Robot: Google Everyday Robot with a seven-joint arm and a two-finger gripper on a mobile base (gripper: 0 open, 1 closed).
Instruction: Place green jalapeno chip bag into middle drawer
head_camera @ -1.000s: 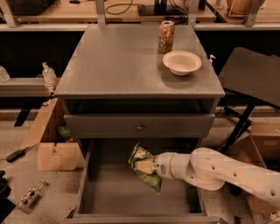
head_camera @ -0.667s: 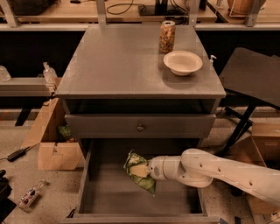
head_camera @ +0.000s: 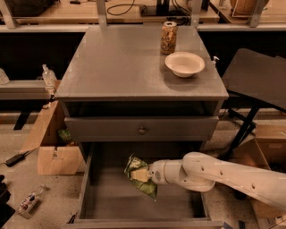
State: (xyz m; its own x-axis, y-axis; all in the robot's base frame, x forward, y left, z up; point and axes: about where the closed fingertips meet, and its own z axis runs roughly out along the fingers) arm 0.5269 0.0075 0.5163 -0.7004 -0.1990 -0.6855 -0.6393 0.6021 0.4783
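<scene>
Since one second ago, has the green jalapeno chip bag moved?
Yes. The green jalapeno chip bag, in the gripper inside the open drawer, shifted left, now below the knob.

A robotics lab or workshop: cardboard boxes (head_camera: 58, 159) on the speckled floor (head_camera: 18, 179), cables (head_camera: 129, 6) on the workbench (head_camera: 58, 13) behind the grey table (head_camera: 125, 67). The gripper (head_camera: 144, 174) is releasing the green jalapeno chip bag (head_camera: 146, 187) inside the open drawer (head_camera: 111, 201).
</scene>
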